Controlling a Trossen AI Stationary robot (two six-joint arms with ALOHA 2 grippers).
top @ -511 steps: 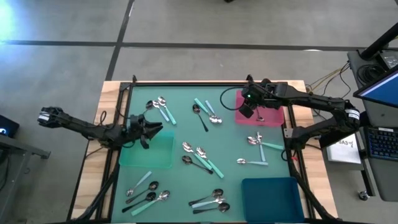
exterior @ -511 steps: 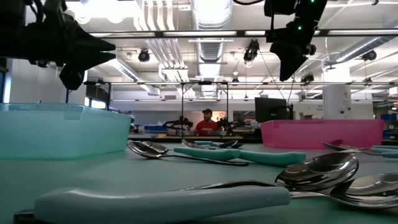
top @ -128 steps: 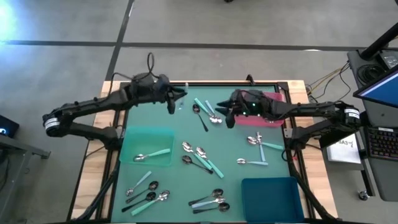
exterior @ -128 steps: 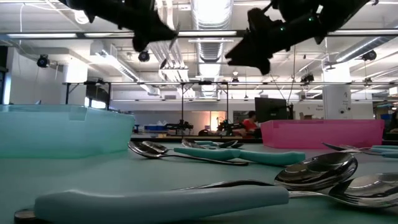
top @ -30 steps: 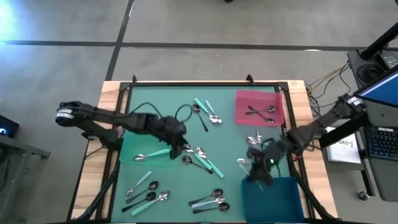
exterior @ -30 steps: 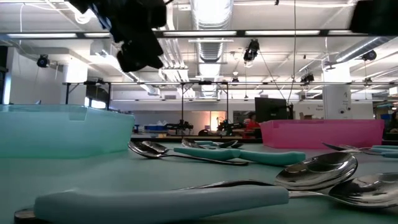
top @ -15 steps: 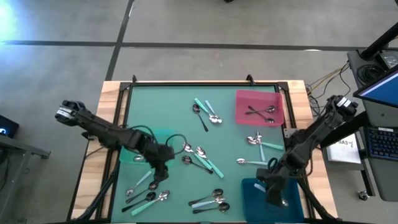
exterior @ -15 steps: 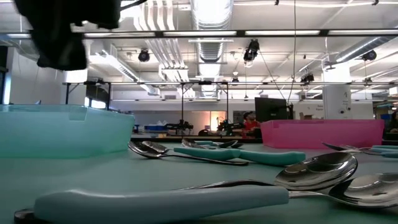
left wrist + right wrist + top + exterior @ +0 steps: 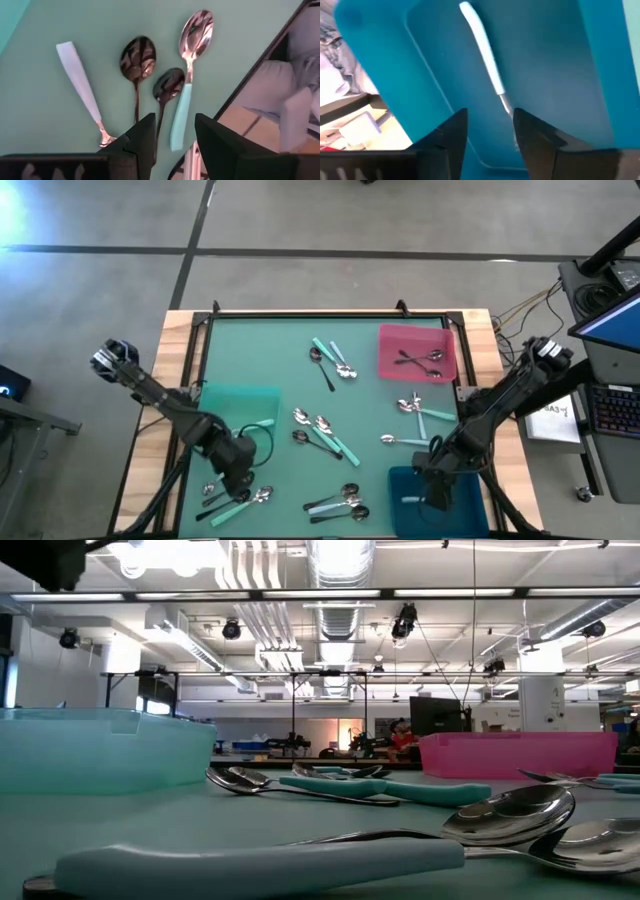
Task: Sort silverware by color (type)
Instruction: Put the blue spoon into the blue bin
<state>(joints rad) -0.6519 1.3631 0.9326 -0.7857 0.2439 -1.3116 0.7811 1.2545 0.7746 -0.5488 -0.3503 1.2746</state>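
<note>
Much of the silverware (image 9: 322, 434) is hard for you to count exactly: in the high view the spoons lie in overlapping clusters on the green table (image 9: 300, 330), and the left arm covers part of the lower-left cluster.

In the low view the nearest pale-handled spoon (image 9: 300, 858) is cut off at the frame's lower edge, and neither gripper can be made out there.

The left gripper (image 9: 172, 142) hangs at lower left of the high view over that cluster, fingers spread with nothing between them. Its wrist view shows four spoons: one pale blue handle (image 9: 80, 87), two dark all-metal ones (image 9: 137, 60), one teal handle (image 9: 182, 112); some of their lower ends are hidden behind the fingers.

The right gripper (image 9: 490, 132) is over the blue tray (image 9: 470, 480) at lower right, fingers apart and holding nothing. One pale-blue-handled spoon (image 9: 485, 55) lies inside that tray, its bowl end hidden between the fingers.

Trays counted: three. The pink tray (image 9: 415, 352) at upper right holds two dark spoons; the teal tray (image 9: 240, 405) at left holds one teal-handled spoon, partly covered by the arm.
</note>
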